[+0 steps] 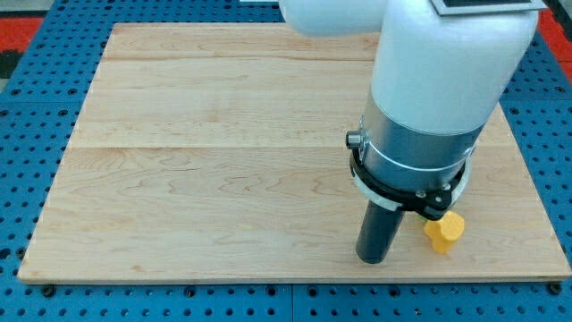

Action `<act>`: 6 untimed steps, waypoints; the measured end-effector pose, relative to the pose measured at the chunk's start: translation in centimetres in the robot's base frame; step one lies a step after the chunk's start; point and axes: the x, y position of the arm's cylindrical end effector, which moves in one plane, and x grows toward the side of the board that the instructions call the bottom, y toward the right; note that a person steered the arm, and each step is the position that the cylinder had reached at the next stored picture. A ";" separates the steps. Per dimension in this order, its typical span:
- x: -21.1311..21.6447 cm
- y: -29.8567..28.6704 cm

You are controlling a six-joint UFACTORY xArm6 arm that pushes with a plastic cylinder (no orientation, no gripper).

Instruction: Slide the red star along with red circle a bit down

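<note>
No red star and no red circle show in the camera view; the arm's large white and grey body may hide them. My tip (pixel 371 259) is the lower end of the dark rod and rests on the wooden board near the view's bottom, right of centre. A yellow block (pixel 443 231), its shape partly hidden by the arm's black clamp, lies just to the right of my tip, a short gap apart from it.
The wooden board (pixel 206 179) lies on a blue perforated table (pixel 36 107). The arm's white and grey body (pixel 438 89) covers the board's upper right part. The board's bottom edge runs close below my tip.
</note>
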 end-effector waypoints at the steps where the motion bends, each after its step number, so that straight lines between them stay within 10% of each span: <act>1: 2.3 1.2; 6: 2.3 1.2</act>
